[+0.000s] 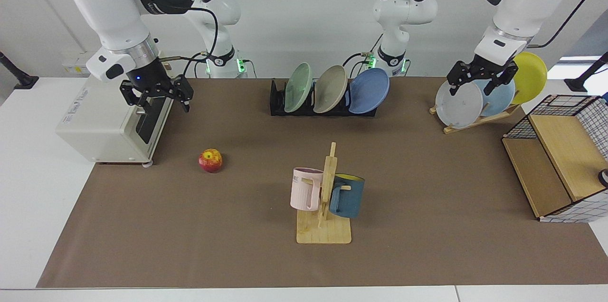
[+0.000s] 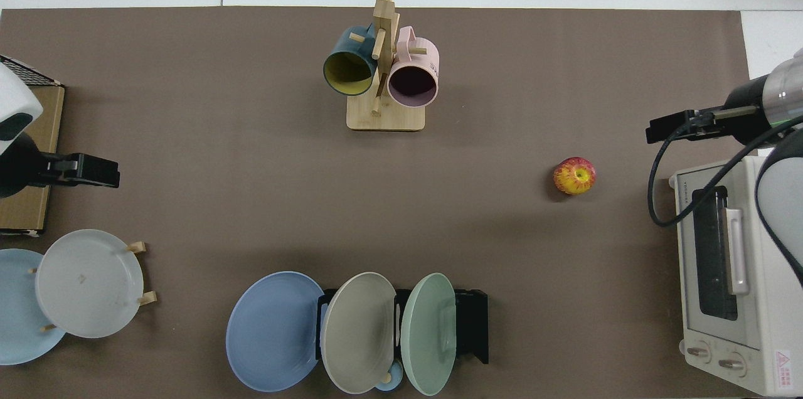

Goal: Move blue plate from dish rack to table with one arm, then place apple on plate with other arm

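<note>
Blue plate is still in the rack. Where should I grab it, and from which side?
Take the blue plate by its raised top rim, coming down from above. It leans on edge at the open end of the dish rack, nearest the left hand, with no plate on that side.

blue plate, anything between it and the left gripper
Nothing visible. The blue plate leans at the end of the dish rack nearest the left gripper, which hovers open by the wooden plate stand; only bare table lies between.

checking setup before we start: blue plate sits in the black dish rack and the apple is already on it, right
Not quite. The blue plate does sit in the black dish rack, but the apple lies on the bare table, well apart from it; the facing view shows this.
</note>
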`<state>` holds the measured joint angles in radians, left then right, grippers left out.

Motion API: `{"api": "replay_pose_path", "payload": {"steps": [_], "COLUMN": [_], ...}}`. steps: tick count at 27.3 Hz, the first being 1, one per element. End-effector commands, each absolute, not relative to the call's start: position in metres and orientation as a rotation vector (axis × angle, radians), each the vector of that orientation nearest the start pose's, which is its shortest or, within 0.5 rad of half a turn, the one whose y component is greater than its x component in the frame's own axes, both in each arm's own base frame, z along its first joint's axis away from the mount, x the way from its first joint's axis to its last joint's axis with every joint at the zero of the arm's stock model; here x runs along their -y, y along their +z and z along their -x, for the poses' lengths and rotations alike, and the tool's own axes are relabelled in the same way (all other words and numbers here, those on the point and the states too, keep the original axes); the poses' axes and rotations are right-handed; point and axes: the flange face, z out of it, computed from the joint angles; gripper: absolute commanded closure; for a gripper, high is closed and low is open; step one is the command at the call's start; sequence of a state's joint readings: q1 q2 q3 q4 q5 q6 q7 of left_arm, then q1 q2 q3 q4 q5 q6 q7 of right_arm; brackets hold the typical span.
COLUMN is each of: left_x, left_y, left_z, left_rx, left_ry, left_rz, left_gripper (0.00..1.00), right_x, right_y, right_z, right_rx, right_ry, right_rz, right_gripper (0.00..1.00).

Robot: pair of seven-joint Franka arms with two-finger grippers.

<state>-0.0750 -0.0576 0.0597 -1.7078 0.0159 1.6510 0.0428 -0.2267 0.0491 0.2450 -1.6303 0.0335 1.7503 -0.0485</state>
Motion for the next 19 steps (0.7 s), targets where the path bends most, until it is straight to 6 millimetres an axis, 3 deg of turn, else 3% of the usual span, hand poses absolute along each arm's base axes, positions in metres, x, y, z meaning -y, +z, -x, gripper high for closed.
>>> {"api": "replay_pose_path", "payload": {"steps": [1, 8, 13, 19], "left_x": [0.007, 0.008, 0.008, 0.005], "left_y": [0.599, 0.600, 0.634, 0.635], "left_z": [-0.535, -0.533, -0.533, -0.533], "left_rx": [-0.084, -0.086, -0.082, -0.072], "left_ry": [-0.026, -0.012, -0.116, -0.119], "left_rz": [3.110, 3.110, 3.105, 3.105], "left_gripper": [0.00, 0.00, 0.00, 0.00], "right_x": [-0.010, -0.010, -0.010, -0.009], "right_y": [0.585, 0.585, 0.585, 0.585], "right_z": [-0.582, -0.582, -0.582, -0.582], "right_rx": [0.076, 0.076, 0.076, 0.074], "right_ry": [-0.136, -0.136, -0.136, -0.136], "right_rz": [3.078, 3.078, 3.078, 3.078], "right_gripper": [0.00, 0.00, 0.00, 0.00]}}
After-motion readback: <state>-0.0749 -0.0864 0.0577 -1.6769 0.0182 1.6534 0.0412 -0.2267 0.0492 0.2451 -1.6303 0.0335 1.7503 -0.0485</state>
